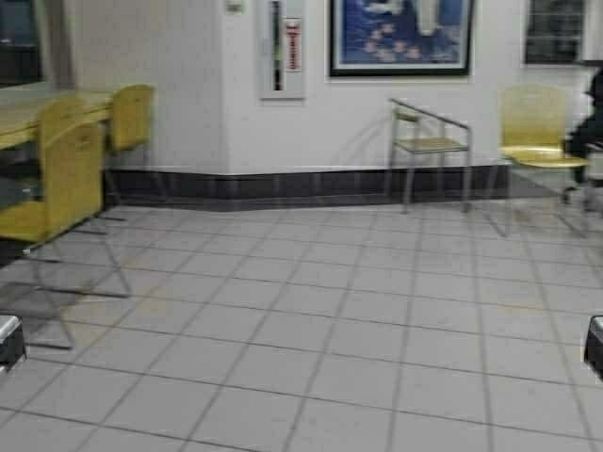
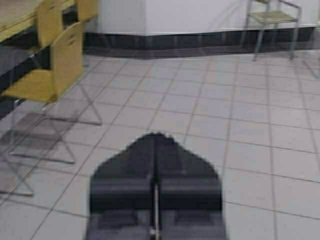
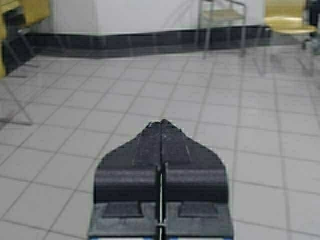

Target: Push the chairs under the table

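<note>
At the bottom corners of the high view, only the dark ends of the two arms show: the left arm (image 1: 9, 341) at the lower left edge and the right arm (image 1: 594, 347) at the lower right edge, both low over the pale tiled floor (image 1: 320, 320). Each wrist view gives its own gripper plainly: the left gripper (image 2: 156, 137) has its two black fingers pressed together to a point, nothing between them, and the right gripper (image 3: 161, 125) is closed the same way and holds nothing. Both point forward over bare tiles, well apart from any furniture.

Farther out, at the left of the frame, a yellow-tan plywood chair (image 1: 57, 188) stands on thin chrome legs, its seat turned toward the left edge. Just behind it sits a second chair (image 1: 55, 111) and beyond that a third chair (image 1: 132, 118), both close against the table (image 1: 24, 111), a pale wood top in the upper left; how far their seats reach under it is hard to tell.

Against the far wall, right of centre, stands a grey metal-framed armchair (image 1: 429, 146). To its right is another yellow chair (image 1: 539, 132), apart from the table. At the right edge a dark, partly cut-off figure (image 1: 589, 127) shows, possibly a seated person. A framed blue picture (image 1: 400, 36) hangs on the wall above.
</note>
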